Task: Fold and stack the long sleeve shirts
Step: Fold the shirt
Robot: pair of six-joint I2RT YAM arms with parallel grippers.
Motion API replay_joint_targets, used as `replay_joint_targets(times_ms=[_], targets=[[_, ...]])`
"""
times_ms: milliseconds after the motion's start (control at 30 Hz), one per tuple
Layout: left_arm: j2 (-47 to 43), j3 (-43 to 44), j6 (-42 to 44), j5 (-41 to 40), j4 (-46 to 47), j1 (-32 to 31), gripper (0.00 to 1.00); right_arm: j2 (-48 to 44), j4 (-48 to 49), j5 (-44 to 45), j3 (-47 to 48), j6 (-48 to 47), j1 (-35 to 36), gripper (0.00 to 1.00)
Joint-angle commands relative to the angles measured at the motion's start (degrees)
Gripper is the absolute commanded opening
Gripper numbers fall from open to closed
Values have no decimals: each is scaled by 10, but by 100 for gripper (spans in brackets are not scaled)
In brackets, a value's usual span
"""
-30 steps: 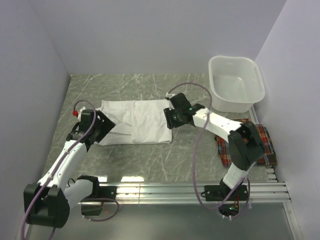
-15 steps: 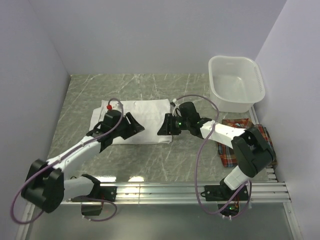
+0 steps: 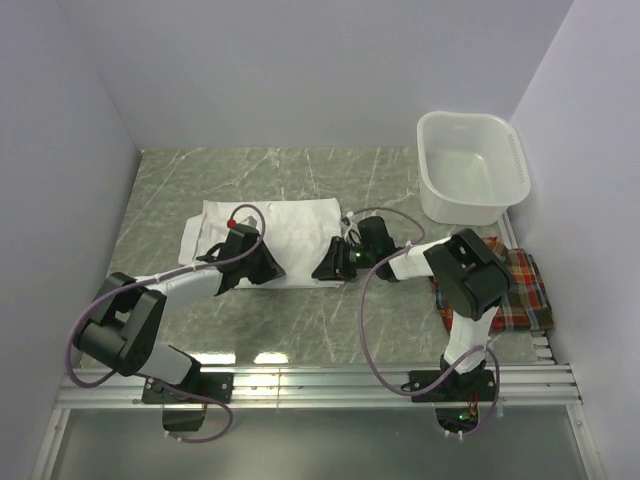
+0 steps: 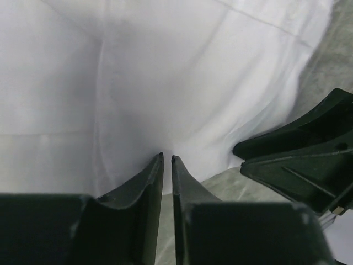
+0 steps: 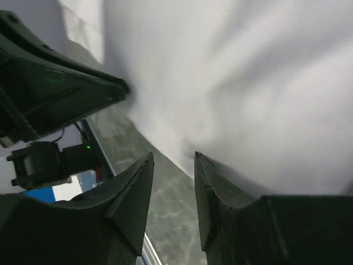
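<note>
Both arms swung inward since previous view, now at near hem of white shirt [image 3: 290,228], flat on mid table [image 3: 300,320]. Left gripper [image 4: 166,158] nearly pressed together, pinching hem; right gripper [image 5: 174,157] spread at edge. Cloth probably light, limp: grip hem corners. Plaid shirt [image 3: 520,290] folded far right.
</note>
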Motion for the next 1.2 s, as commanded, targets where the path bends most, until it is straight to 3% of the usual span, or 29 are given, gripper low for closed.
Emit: replay_joint_targets(times_ms=[0,300,767,967,1167], targets=[[22,-23,-4,-21,27,3,17,31,57,-24,-27,11,-28,42],[45,-73,-23,16,36,74,11,57,87,-54,-99,16,-105,40],[-21,-83,-3,-5,-23,76,12,-13,46,-36,-137,0,-132,39],[-39,-79,9,-3,-37,76,13,-79,-12,-40,-111,-16,-132,39],[-35,-72,16,4,-42,76,13,-94,-41,-53,-18,-18,-115,39]])
